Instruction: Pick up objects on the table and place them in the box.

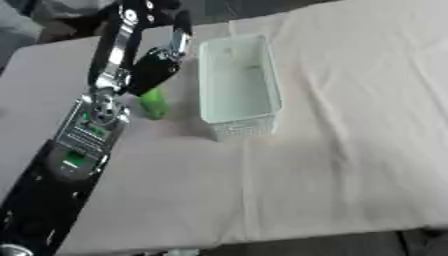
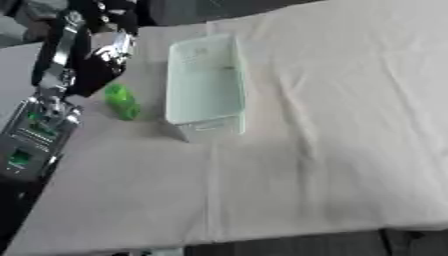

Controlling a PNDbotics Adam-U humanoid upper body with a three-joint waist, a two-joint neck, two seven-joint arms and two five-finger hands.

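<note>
**Left hand over green object, box still looks empty**

Left arm comes in from the lower left and reaches up the table. Left hand (image 1: pixel 157 67) hangs well above a small green object (image 1: pixel 154 104), not touching it. Fingers are dark against the arm, so can't tell if they are spread or pressed together, but they are not pinching the object. Right hand shows in neither view.

Green object sits on the white tablecloth (image 1: pixel 332 150), just beside the left long wall of the box (image 1: pixel 238 75), outside it. Box is a pale, rectangular, open-top bin, standing upright; nothing clearly visible inside, only a faint smudge near the far end.

Step, as a guess: reach/grasp phase on the green object, pick not yet done, nothing placed. Next move calls for lowering the hand, closing on the object, lifting it above the box wall, shifting a short way right and releasing inside. Risk: knocking the object over or bumping the box wall.

No readable brands, labels or writing anywhere; green-lit panels on the arm show no legible text.
</note>
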